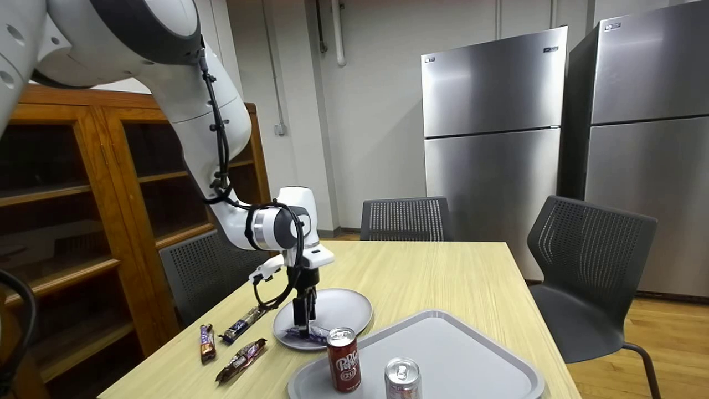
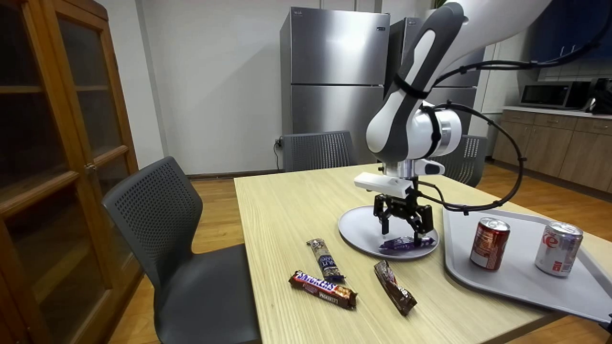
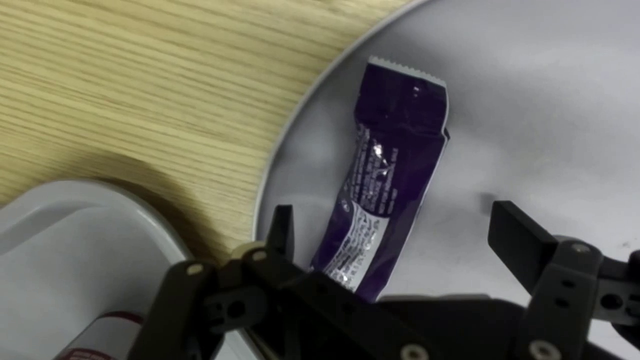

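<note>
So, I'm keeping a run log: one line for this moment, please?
gripper: open, over plate | purple bar: on plate, ungripped | red can, silver can: on tray

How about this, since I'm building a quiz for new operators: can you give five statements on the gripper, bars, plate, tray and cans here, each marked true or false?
1. The purple-wrapped bar lies on the round plate. True.
2. The gripper is shut on the purple-wrapped bar. False: its jaws stand open and the bar is not gripped.
3. The dark red can and the silver can stand upright on the tray. True.
4. The Snickers bar lies on the tray. False: it lies on the table.
5. The brown-wrapped bar lies directly on the table. True.
</note>
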Motion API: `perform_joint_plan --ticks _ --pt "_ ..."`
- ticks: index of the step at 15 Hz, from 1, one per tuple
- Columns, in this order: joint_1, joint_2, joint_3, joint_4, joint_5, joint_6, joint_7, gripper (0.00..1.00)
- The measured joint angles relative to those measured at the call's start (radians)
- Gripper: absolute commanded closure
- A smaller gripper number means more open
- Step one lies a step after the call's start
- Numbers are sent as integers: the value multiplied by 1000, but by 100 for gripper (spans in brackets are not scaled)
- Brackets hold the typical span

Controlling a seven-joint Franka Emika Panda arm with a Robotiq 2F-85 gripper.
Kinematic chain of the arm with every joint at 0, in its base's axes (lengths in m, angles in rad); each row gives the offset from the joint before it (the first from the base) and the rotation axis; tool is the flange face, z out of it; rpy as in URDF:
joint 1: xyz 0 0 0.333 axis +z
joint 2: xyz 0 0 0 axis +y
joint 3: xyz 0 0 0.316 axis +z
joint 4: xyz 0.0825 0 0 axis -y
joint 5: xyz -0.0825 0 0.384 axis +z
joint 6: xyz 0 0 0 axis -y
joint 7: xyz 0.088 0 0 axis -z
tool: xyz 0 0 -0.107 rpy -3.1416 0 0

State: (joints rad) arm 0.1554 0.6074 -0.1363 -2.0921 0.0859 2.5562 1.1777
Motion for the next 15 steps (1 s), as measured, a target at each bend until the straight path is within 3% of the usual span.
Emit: perform_joint_plan --ticks 2,10,11,15 --pt "0 0 0 -2 0 2 0 34" --pt "0 0 -2 -3 0 6 1 97" --pt "0 -1 -2 -3 0 7 1 100" --pt "1 -4 -2 -4 0 7 1 96"
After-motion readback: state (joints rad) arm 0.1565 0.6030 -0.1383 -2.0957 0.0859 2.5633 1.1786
